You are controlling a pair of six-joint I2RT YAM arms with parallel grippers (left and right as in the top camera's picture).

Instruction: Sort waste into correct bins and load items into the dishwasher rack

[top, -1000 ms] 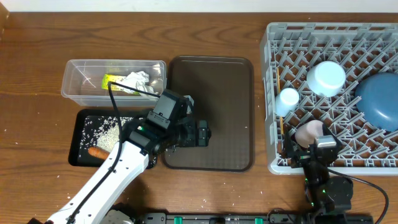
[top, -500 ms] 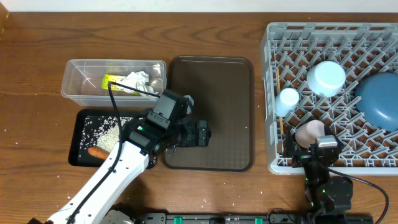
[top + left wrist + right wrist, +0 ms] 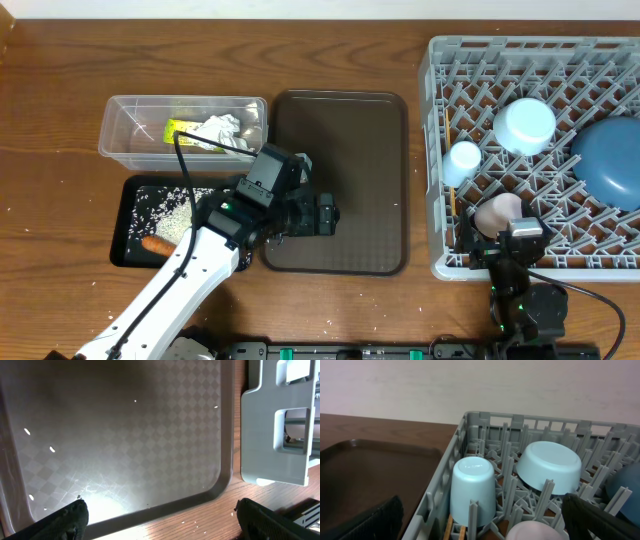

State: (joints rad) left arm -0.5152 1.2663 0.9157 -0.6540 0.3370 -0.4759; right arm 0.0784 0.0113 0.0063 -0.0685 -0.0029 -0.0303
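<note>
The clear tub [image 3: 114,136] holds crumpled tissue [image 3: 218,129] and a yellow-green wrapper [image 3: 179,130]. In the black tray [image 3: 133,232] lie rice [image 3: 170,205] and a carrot piece [image 3: 157,244]. The grey rack [image 3: 436,150] carries a blue bowl [image 3: 608,165], an upturned white bowl [image 3: 524,125], a light blue cup [image 3: 463,160], a pink cup [image 3: 497,212] and chopsticks [image 3: 453,205]. My left gripper [image 3: 330,214] hangs open and empty over the brown tray's near edge [image 3: 165,512]. At the rack's near wall [image 3: 442,492], my right gripper [image 3: 487,521] stands open, with the light blue cup [image 3: 472,487] ahead of it.
The brown serving tray [image 3: 340,120] lies between the bins and the rack, a few rice grains [image 3: 51,449] on it. More loose grains [image 3: 195,522] dot the wood beside its edge. The rack's corner [image 3: 275,425] stands just right of the tray.
</note>
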